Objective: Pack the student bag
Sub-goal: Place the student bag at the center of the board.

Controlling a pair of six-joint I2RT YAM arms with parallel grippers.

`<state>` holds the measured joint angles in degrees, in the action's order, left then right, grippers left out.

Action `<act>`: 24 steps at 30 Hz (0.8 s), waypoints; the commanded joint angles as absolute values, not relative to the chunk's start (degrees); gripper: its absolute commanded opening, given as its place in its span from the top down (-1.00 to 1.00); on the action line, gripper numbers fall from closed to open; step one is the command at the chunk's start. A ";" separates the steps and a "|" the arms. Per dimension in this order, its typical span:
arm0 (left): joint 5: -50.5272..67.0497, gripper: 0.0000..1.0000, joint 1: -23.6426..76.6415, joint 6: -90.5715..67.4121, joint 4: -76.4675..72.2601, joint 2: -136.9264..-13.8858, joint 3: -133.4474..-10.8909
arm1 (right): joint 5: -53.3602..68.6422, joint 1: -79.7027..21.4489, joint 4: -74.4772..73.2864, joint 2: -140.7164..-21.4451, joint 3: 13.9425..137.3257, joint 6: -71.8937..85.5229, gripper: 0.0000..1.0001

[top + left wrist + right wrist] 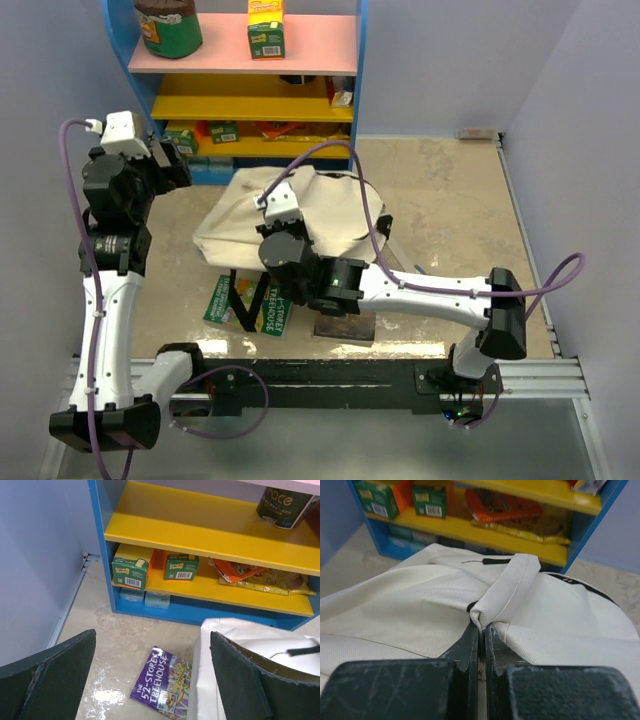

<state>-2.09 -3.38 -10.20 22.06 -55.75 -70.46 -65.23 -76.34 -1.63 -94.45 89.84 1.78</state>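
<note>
The student bag [335, 215] is held up by the right gripper just in front of the shelf unit [362, 100]. The right gripper [481, 627] is clenched on a folded band of its canvas, possibly a strap or the mouth's rim; the view does not settle which. The left gripper [152, 635] hangs released close to the shelf unit, above a purple book [162, 682].

Recommended: raise the fold gently and hold it taut so the mouth gapes before loading.

Bag contents are hidden. The shelf unit holds green boxes [131, 570] and snack packets [250, 575].

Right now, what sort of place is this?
Likely a lab mock-up of a child's room: a bright shelf unit, a Treehouse storybook, and the student bag held over a walled-in table.
</note>
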 commanded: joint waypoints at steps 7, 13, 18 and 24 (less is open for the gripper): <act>9.31 -0.99 -3.87 -0.62 18.37 -59.50 -65.31 | -59.78 -78.13 -10.26 -106.16 77.34 39.35 0.86; 15.90 -1.00 -3.87 1.85 14.78 -61.34 -61.88 | -48.27 -79.98 -12.05 -101.70 73.31 43.59 -0.39; 23.37 -1.00 -3.78 0.53 11.87 -63.45 -59.24 | -45.89 -76.21 -9.32 -89.76 70.23 39.03 -0.49; 29.00 -1.00 2.71 4.56 8.70 -66.18 -55.99 | -33.32 -58.82 -7.74 -81.39 66.89 39.55 -0.51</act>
<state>22.72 -2.09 0.60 13.39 -64.82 -57.41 -40.38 -68.88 -9.32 -83.09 69.54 38.46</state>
